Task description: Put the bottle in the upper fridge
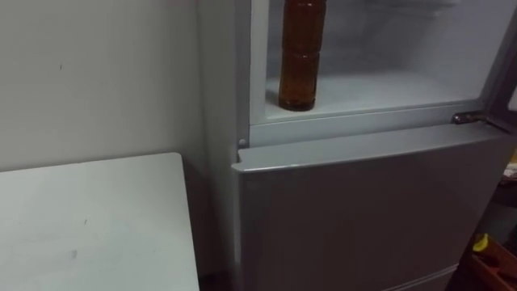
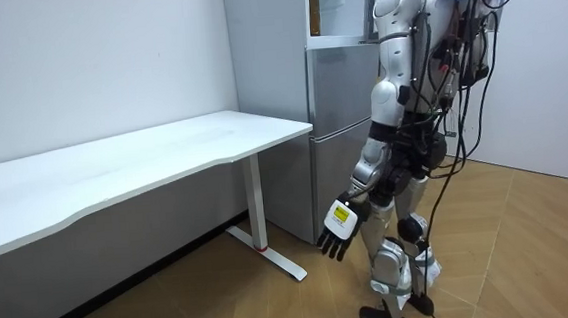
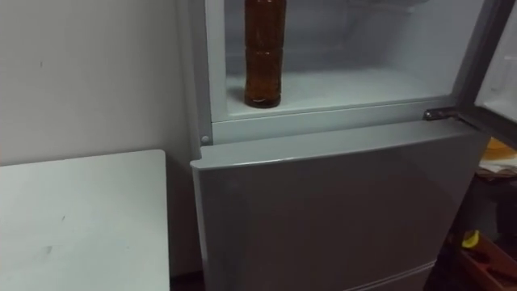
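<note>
Amber bottle [image 1: 301,56] upright in fridge [image 1: 380,89], room view — left robot hand [image 2: 339,225] slack

Flat white rectangular tabletop [image 1: 97,218] on white metal leg [image 2: 257,206], abuts pale grey wall [image 1: 97,73]; light wood parquet floor [image 2: 531,252] below.

Eye views dim, low contrast. Open upper compartment of the fridge [image 1: 363,210] is the palest patch; bottle [image 1: 300,52] reads dark against it. Room view bright, evenly lit from above; soft shadow under the worktop [image 2: 144,159], faint sheen on the wooden floor [image 2: 531,252].
</note>
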Available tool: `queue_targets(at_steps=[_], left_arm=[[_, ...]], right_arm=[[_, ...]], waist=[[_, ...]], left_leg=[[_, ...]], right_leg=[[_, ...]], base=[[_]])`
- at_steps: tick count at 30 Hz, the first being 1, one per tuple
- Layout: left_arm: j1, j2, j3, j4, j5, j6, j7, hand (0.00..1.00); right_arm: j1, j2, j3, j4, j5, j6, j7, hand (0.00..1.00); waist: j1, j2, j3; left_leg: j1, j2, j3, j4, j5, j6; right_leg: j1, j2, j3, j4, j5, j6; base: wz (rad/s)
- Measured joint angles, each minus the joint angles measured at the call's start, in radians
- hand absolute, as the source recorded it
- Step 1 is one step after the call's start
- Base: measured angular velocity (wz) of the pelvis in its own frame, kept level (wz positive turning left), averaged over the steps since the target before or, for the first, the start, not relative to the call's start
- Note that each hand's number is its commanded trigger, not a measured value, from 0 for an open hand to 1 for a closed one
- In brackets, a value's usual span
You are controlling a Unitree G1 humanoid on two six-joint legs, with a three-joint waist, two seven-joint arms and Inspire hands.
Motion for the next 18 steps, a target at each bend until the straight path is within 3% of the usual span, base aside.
queue_targets(at_steps=[6, 18], left_arm=[[-0.007, 0.015, -0.062, 0.003, -0.001, 0.0, 0.002, 0.0], [-0.035, 0.021, -0.138, 0.037, 0.001, -0.001, -0.001, 0.0]], right_arm=[[0.0, 0.046, 0.069, -0.027, -0.076, 0.006, -0.004, 0.0], [0.002, 0.047, 0.231, -0.071, -0.108, 0.005, -0.006, 0.0]], waist=[[0.001, 0.003, -0.0018], [0.019, 0.019, -0.0032]], left_leg=[[-0.003, 0.003, -0.001, 0.005, 0.0, 0.0], [-0.021, 0.015, -0.001, 0.032, 0.0, 0.001]], right_leg=[[-0.008, 0.0, 0.0, 0.0, 0.001, -0.002], [-0.017, 0.006, 0.0, -0.005, 0.015, -0.002]], base=[[-0.01], [0.0]])
